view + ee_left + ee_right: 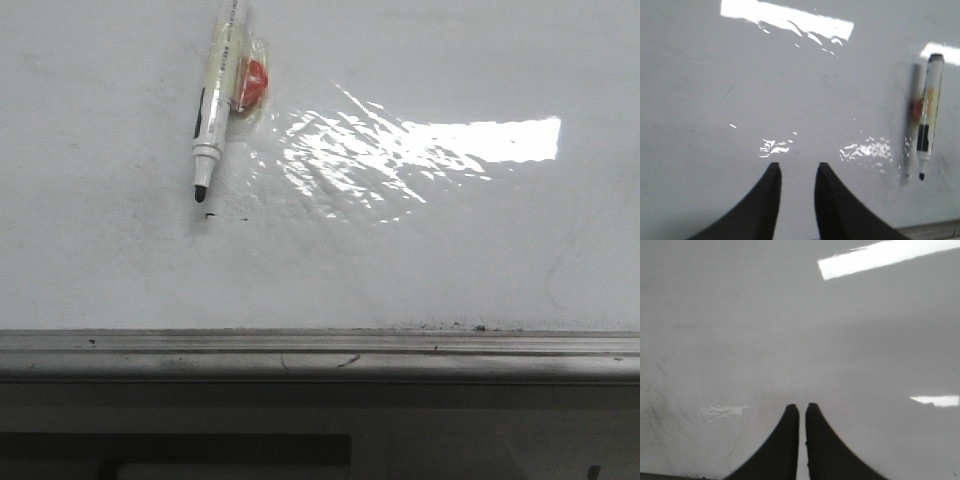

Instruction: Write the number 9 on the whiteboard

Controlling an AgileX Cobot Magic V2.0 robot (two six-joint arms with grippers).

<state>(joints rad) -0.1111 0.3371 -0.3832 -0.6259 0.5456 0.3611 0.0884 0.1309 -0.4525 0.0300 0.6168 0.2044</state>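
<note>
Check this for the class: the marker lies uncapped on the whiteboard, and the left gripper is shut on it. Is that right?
Not quite. The marker does lie uncapped on the whiteboard, but the left gripper is open and empty, with the marker lying off to one side of its fingers. The left wrist view shows this.

Office/classrm-like: whiteboard (420, 260), marker (212, 110)
</note>
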